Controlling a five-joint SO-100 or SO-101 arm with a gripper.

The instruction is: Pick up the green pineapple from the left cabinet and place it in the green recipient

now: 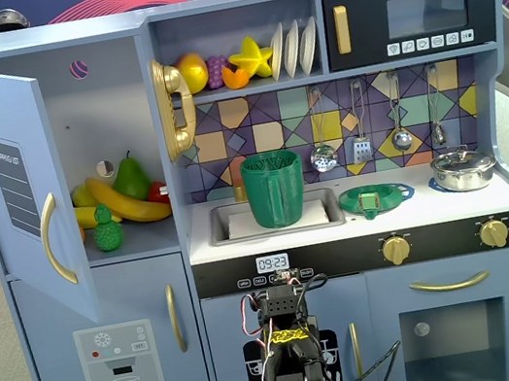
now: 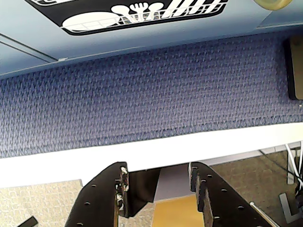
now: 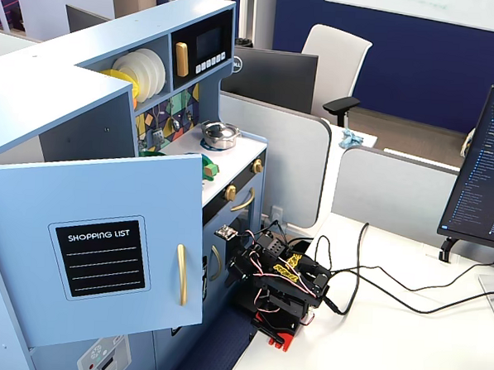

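Observation:
In a fixed view the green pineapple (image 1: 107, 228) stands upright at the front of the shelf in the left cabinet (image 1: 115, 156), whose door (image 1: 17, 183) is swung open. The green recipient (image 1: 274, 189) stands upright in the sink. My arm (image 1: 290, 362) sits folded low in front of the toy kitchen, far below both; it also shows in another fixed view (image 3: 279, 282). In the wrist view my gripper (image 2: 158, 169) is open and empty, pointing down at a blue mat (image 2: 151, 90) and a white edge.
A banana (image 1: 128, 201), a dark green pear (image 1: 131, 178) and other toy fruit share the shelf with the pineapple. A flat green strainer (image 1: 374, 197) and a metal pot (image 1: 463, 168) stand on the counter. The open door (image 3: 103, 244) juts out beside the arm. Cables (image 3: 391, 284) lie on the desk.

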